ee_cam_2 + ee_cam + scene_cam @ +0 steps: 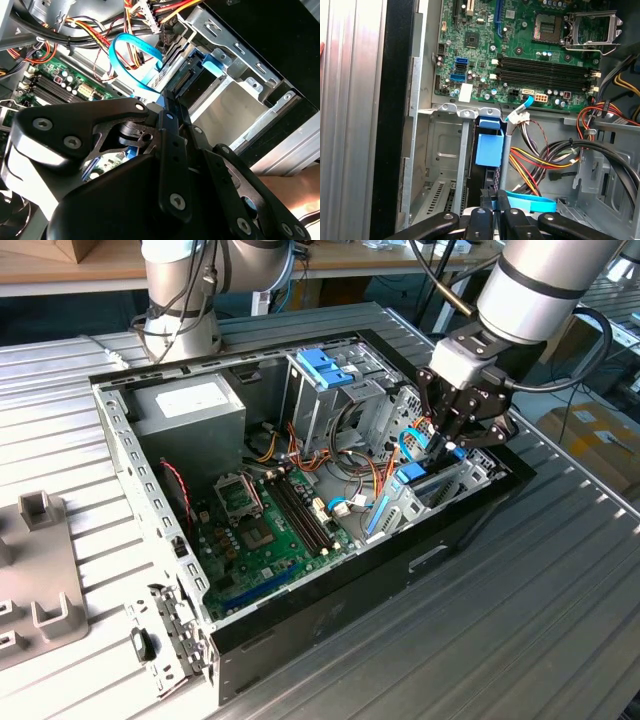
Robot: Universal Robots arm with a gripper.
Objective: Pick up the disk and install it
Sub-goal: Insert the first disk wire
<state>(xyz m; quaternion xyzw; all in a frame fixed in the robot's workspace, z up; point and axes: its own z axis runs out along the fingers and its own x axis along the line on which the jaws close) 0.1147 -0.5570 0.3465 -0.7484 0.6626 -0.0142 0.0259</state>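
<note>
Claw (494,212) all but shut, pinching the near edge of the disk (488,150), which stands on edge in its slot in the bay (445,145). How deep it sits cannot be told.

Judgement: push straight along the slot with the rails true in the guides and no twist.

Blue cable (530,204) lies just beside the claw — must not be trapped. Board (520,50) lies beyond.

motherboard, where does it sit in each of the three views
Exterior view: the motherboard lies inside the case, to the exterior view's left of the gripper.
Second wrist view: the motherboard is beside the blue flat cable.
First wrist view: the motherboard is beyond the drive bay.
Shared landmark: its black memory slots.
</note>
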